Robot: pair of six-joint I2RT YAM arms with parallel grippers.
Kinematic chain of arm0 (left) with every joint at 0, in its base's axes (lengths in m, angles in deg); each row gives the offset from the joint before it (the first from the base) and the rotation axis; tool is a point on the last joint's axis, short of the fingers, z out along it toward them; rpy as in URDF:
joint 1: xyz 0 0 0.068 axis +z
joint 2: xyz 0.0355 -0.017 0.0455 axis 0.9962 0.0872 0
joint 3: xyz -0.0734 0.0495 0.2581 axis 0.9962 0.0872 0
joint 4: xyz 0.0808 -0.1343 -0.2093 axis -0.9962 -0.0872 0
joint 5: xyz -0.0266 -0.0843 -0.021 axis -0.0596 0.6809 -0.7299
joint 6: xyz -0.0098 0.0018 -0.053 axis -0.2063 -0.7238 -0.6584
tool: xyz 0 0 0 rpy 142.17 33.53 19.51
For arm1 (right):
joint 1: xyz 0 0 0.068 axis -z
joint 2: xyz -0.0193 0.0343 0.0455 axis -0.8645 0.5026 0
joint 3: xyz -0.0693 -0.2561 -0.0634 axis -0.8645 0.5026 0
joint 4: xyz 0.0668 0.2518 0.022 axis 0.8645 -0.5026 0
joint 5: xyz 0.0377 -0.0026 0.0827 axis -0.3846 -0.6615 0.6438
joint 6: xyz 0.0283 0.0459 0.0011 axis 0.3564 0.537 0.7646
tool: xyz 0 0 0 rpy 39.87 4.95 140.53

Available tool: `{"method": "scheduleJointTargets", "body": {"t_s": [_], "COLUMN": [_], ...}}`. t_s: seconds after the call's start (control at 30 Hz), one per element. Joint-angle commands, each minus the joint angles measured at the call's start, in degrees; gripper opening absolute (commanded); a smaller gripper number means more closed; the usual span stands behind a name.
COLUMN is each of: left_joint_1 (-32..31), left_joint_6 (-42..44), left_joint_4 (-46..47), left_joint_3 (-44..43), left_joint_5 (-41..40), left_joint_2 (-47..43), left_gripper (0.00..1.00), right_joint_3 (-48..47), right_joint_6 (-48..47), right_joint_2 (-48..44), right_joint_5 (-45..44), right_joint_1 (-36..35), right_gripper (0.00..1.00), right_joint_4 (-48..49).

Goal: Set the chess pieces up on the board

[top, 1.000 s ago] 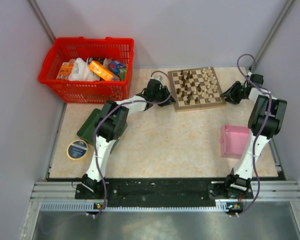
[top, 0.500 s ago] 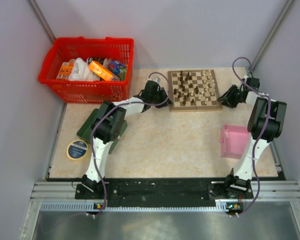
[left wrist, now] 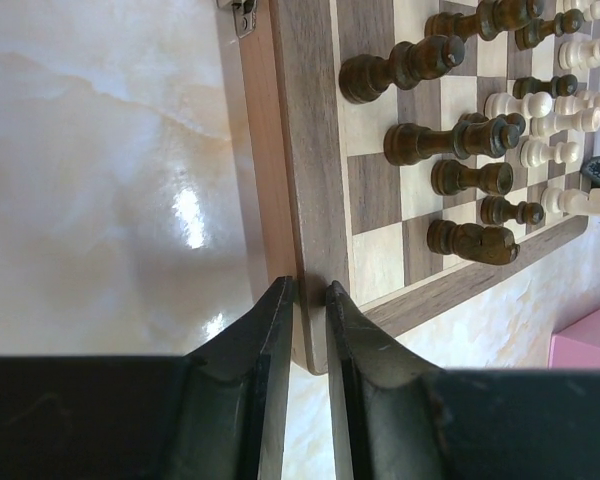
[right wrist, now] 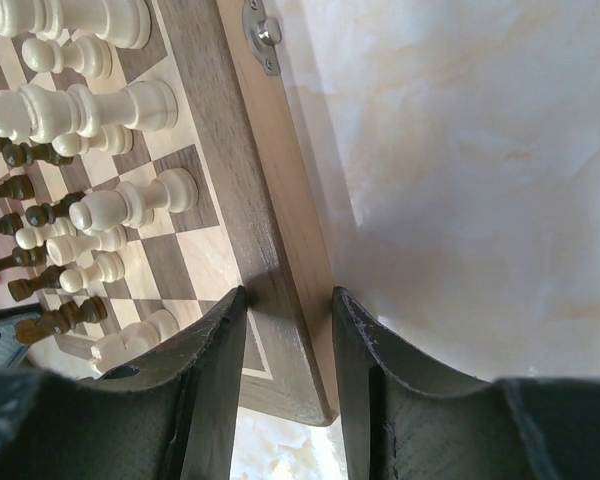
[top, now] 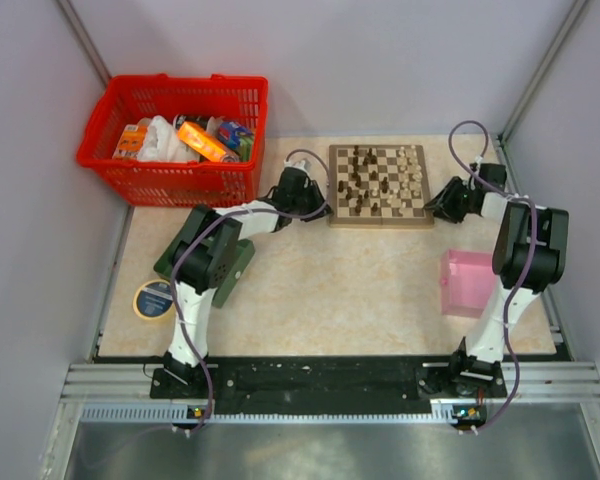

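1. A red plastic basket (top: 165, 183) stood at the far left corner of the table (top: 330, 285), filled with packaged goods, among them an orange packet (top: 202, 141) and a white bag (top: 163, 140).
2. A dark green tray (top: 176, 256) lay flat near the left edge, partly hidden from above.
3. A round disc (top: 155, 299) with a yellow rim and a dark blue face sat just in front of the tray.
4. A pink box (top: 467, 283) rested at the right side, well apart from the basket.
5. The table had a pale beige, marbled, glossy top.
6. Plain grey walls (top: 380, 60) enclosed three sides.
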Motion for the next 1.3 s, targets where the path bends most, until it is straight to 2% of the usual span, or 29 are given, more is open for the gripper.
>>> {"method": "scheduleJointTargets", "body": {"t_s": [0.0, 0.23, 0.33, 0.67, 1.27], "left_joint_1": [-1.3, -1.2, -1.4, -1.8, -4.6], "left_joint_6": [1.0, 1.0, 1.5, 1.7, 4.1], "left_joint_4": [0.0, 1.2, -1.2, 0.4, -4.8], "left_joint_3": [4.7, 7.1, 7.0, 14.6, 27.5], "left_joint_5": [2.8, 4.3, 5.6, 6.4, 5.0], "left_joint_2": [-3.0, -4.7, -5.9, -9.9, -21.8], "left_gripper": [0.23, 0.23, 0.23, 0.23, 0.19], "right_joint_3": [5.1, 9.3, 10.9, 16.1, 29.8], "right_joint_6": [0.8, 2.2, 2.5, 3.7, 5.4], "right_joint_2": [-2.5, -4.4, -5.2, -8.8, -22.0], "right_joint_5": [5.1, 6.2, 6.6, 7.2, 2.9], "right_joint_1": [-5.2, -6.4, -7.5, -10.9, -18.5], "right_gripper": [0.37, 0.37, 0.37, 0.37, 0.37], "right_joint_4": [-4.1, -1.3, -0.6, 1.1, 1.3]}}
